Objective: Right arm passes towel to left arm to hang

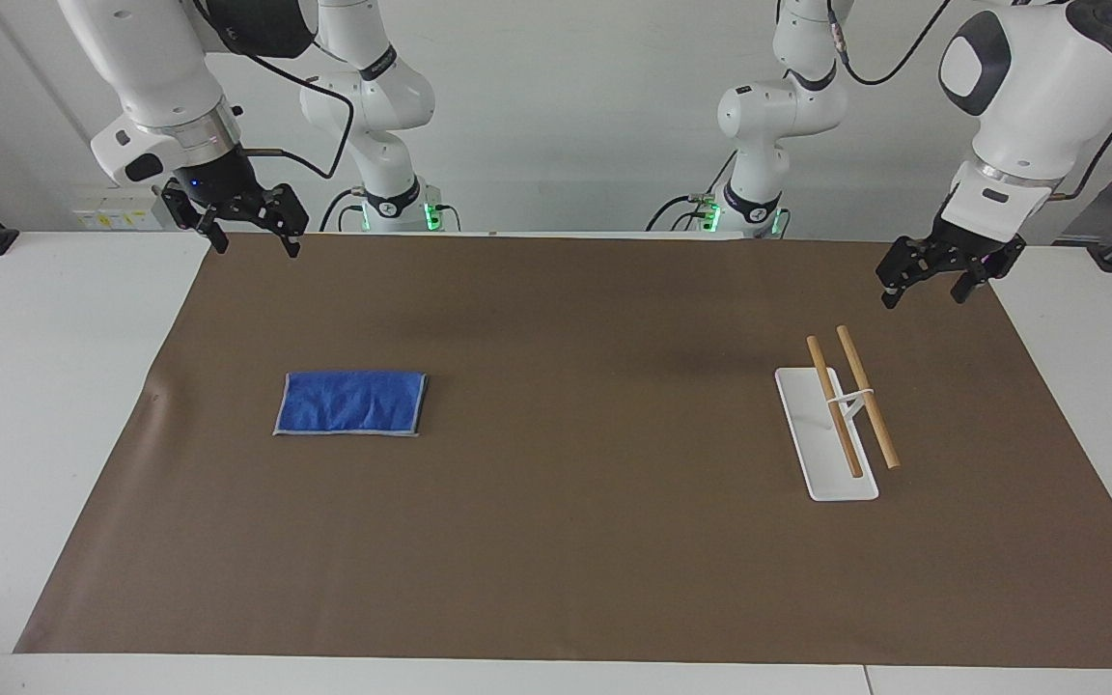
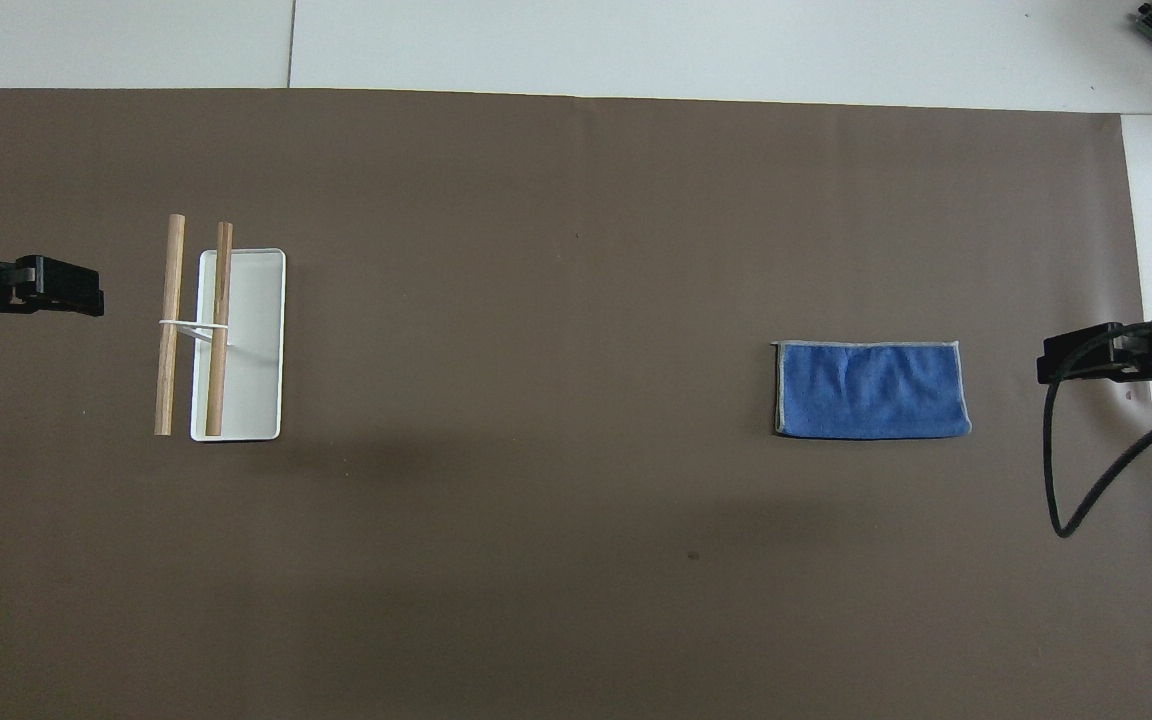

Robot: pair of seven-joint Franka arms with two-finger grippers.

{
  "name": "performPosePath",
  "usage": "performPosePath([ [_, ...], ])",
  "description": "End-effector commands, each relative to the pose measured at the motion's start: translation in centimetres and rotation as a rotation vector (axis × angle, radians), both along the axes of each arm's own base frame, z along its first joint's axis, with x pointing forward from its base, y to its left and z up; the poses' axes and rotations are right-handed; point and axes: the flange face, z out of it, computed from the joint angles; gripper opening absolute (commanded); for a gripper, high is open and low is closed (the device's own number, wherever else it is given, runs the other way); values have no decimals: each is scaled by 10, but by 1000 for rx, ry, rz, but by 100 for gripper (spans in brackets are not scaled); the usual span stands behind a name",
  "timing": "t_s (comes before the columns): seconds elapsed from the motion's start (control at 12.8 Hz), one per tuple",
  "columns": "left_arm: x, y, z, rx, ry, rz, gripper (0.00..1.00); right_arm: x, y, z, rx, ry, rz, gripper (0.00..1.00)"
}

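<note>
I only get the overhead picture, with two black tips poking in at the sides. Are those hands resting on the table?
Observer: No. In the facing view the right hand and the left hand both hang in the air over the brown mat.
Visitor: Are they gripping anything?
Observer: No. Both hands are open and empty.
Visitor: Anything else I'm missing?
Observer: Small green lights glow at the bases of the arms.
</note>
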Motion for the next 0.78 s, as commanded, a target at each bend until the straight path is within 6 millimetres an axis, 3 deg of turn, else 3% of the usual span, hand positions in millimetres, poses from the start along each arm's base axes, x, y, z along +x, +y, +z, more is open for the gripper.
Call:
performPosePath([
  [0.0,-8,2,2,-10,8,1,100,-5,-1,3,-28,-1,21,100],
  [0.7,-8,2,2,-10,8,1,100,-13,-7,-9,-15,17,2,100],
])
